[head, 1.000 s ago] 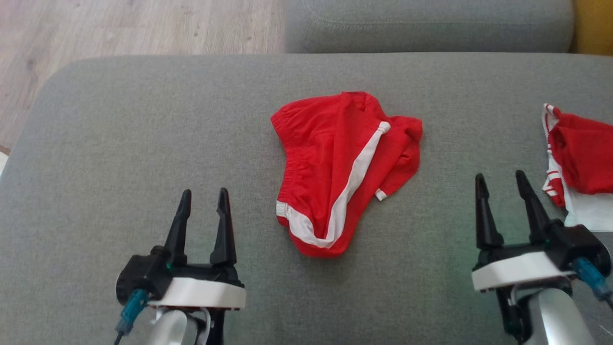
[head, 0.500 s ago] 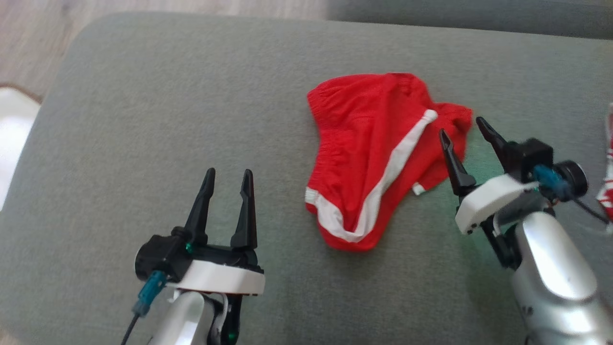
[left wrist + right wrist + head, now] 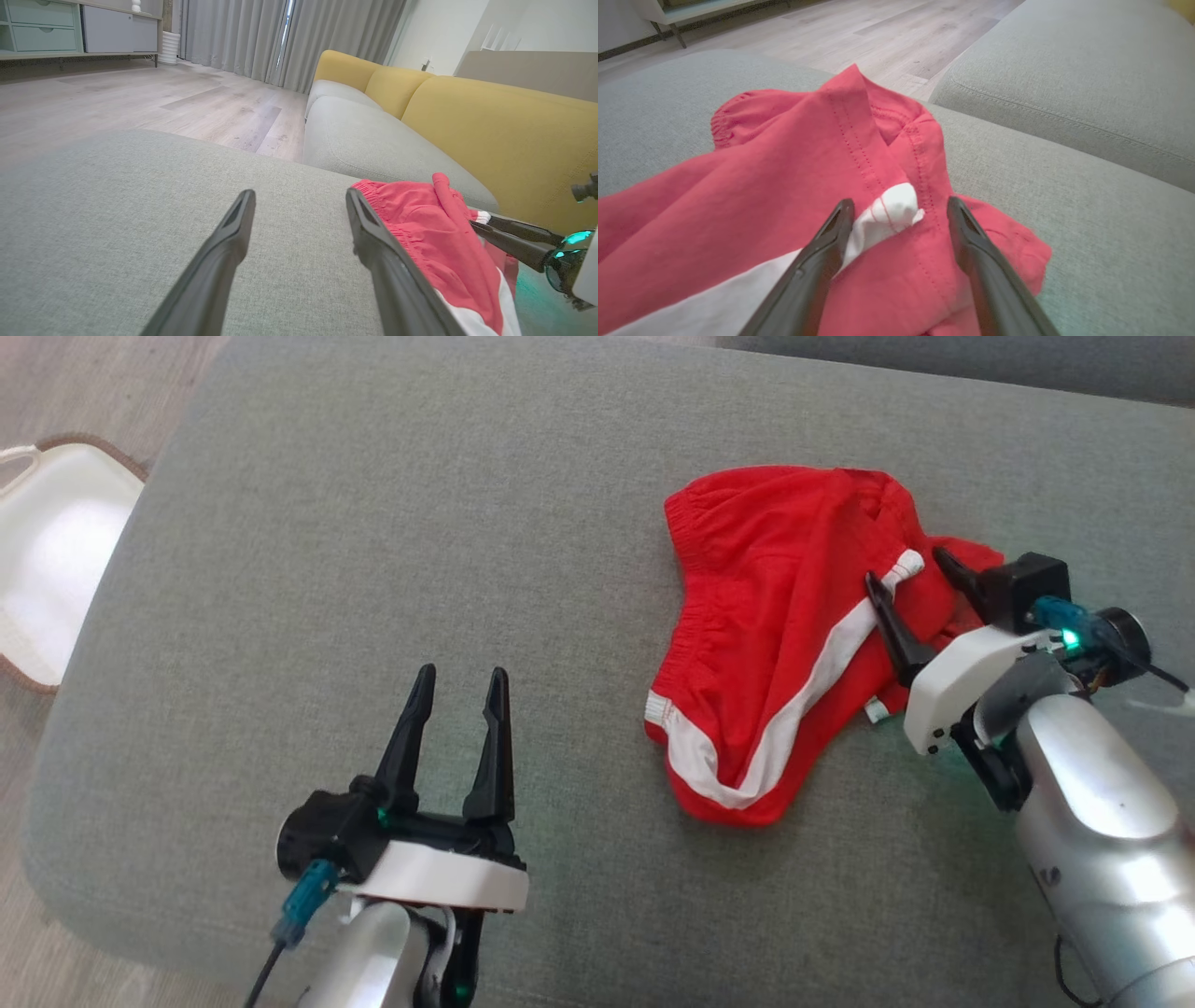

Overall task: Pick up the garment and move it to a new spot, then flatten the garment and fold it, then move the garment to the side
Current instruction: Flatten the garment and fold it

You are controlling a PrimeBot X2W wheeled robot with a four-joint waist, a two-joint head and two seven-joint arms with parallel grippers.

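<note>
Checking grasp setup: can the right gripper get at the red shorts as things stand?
Probably yes. The right gripper is open over the red shorts, its fingers either side of the end of the white stripe.

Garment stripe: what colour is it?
White stripe on a red garment; head view shows it best.

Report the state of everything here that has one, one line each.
Shorts: crumpled, unfolded, lying on the cushion, not gripped.
Left end effector: open, empty, over bare cushion, apart from the shorts.
Right end effector: open, straddling the end of the shorts' white stripe, not closed on it.
</note>
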